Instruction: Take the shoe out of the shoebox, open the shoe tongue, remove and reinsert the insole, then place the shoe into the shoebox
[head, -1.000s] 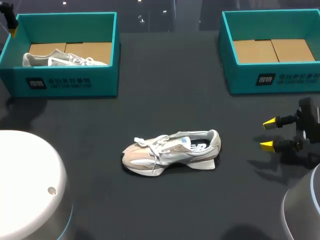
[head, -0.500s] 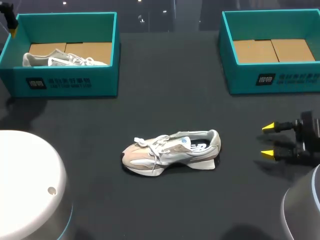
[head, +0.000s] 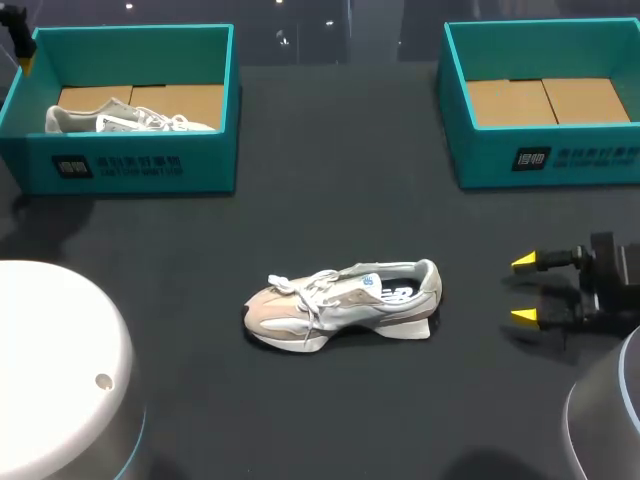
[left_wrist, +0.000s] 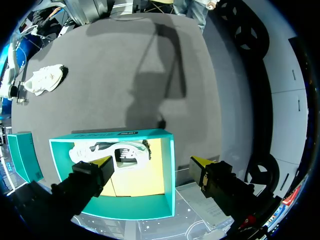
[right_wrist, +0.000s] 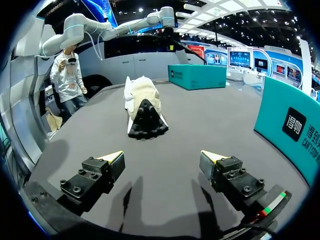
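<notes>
A beige and white shoe (head: 340, 305) lies on its sole in the middle of the dark table, toe to the left. My right gripper (head: 525, 290) stands open to its right, apart from it. In the right wrist view the shoe (right_wrist: 144, 107) lies ahead of the right gripper (right_wrist: 162, 160), heel towards it. My left gripper (left_wrist: 152, 162) hangs open above the left teal shoebox (left_wrist: 171, 170), which holds a second shoe (left_wrist: 112, 152). In the head view that box (head: 130, 165) sits at the far left with its shoe (head: 125, 118) inside.
A second teal shoebox (head: 550, 158) stands at the far right with only its cardboard floor showing; in the right wrist view its wall (right_wrist: 295, 125) is beside the gripper. Bare table lies all around the middle shoe.
My right gripper has moved left towards the shoe's heel, still open. The shoe and the left arm have not moved.
</notes>
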